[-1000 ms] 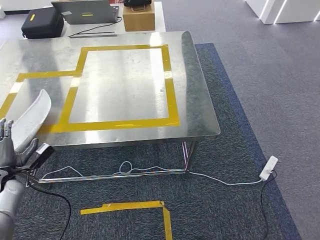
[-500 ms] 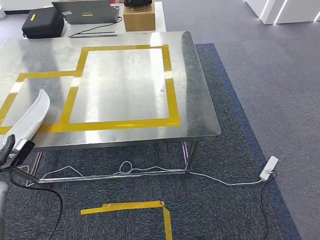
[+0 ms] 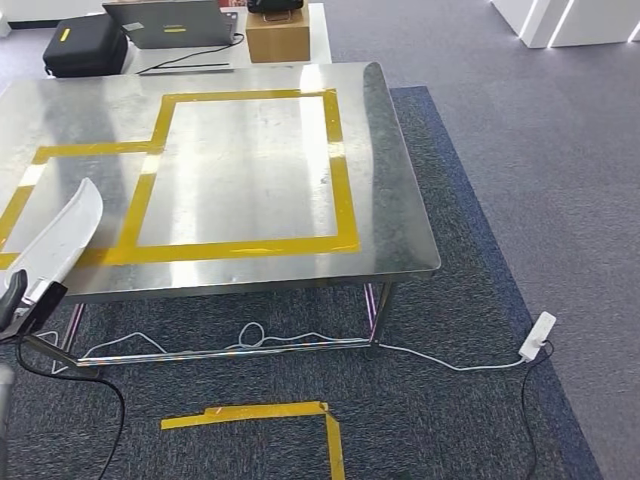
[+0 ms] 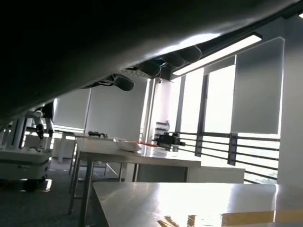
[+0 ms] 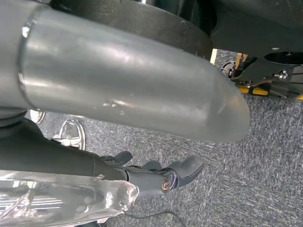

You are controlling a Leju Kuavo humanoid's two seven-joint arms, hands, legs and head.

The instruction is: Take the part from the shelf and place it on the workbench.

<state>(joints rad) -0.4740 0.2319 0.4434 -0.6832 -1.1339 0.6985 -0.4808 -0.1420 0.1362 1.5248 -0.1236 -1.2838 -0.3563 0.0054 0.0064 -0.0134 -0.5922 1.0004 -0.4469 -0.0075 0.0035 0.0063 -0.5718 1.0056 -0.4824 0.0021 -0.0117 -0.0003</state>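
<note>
White curved part (image 3: 64, 238) over workbench (image 3: 249, 170) front-left edge, left hand (image 3: 16, 298) at its near end, grip unclear.

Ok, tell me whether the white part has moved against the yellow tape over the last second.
Barely. The white part dipped slightly, then returned; its tip lies just left of the yellow tape on the workbench, as before.

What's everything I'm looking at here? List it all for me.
workbench: one, steel, centre, marked with yellow tape
part: one, white, curved, over the bench's near left corner
laptop: one, grey, far table
case: one, black, far left
box: one, brown, beside the laptop
power strip: one, white, floor at right
left hand: one, dark, left edge, at the part's near end
right hand: one, dark, fingers loosely curled, above carpet
</note>
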